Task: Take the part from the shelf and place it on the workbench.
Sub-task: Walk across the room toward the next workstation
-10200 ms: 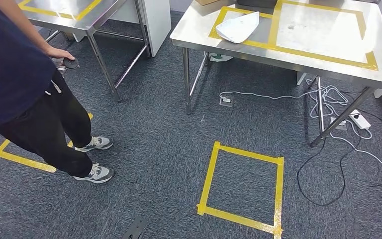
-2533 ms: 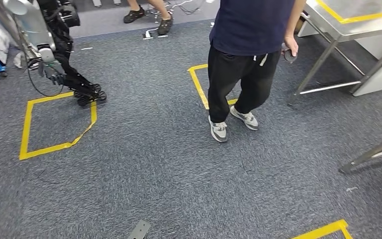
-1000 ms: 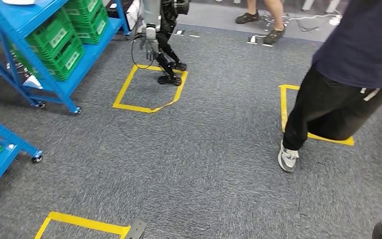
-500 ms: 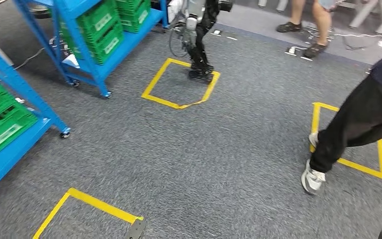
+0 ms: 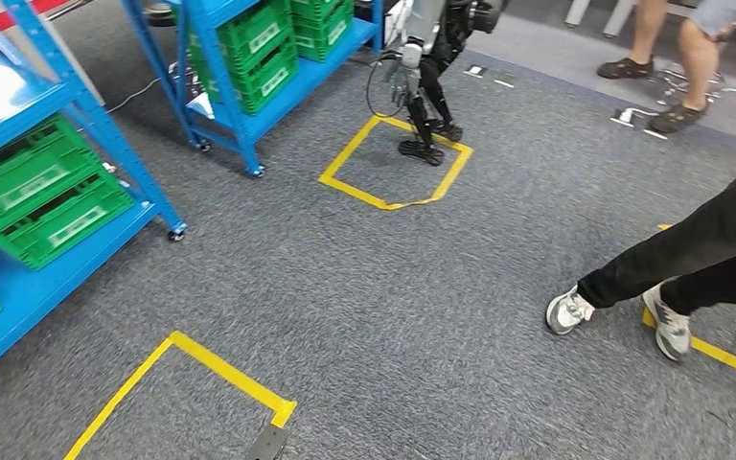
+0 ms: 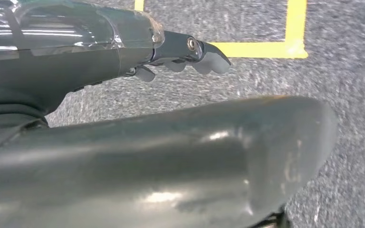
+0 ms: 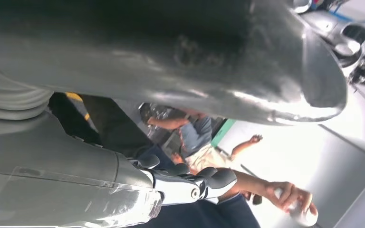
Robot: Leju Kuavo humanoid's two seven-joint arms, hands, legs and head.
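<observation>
Two blue shelf racks stand on the left in the head view. The nearer rack (image 5: 105, 153) carries green crates (image 5: 48, 196), and the farther rack (image 5: 240, 110) carries more green crates (image 5: 268, 48). I cannot make out the part on them. My left hand (image 6: 147, 142) hangs over grey carpet beside a yellow tape corner, its fingers (image 6: 195, 52) stretched out and holding nothing. My right hand (image 7: 180, 185) points upward, with its fingers apart and nothing in them.
A yellow tape square (image 5: 230, 379) lies on the carpet just ahead, near the closer rack. Another robot (image 5: 426, 77) stands at a second tape square (image 5: 393, 172). A person's legs (image 5: 671, 268) stride at the right, and another person (image 5: 671, 57) stands behind.
The camera has kept turning left: the workbench is gone, and the blue racks have come in and shifted right. The walking person has slid to the picture's right edge.
</observation>
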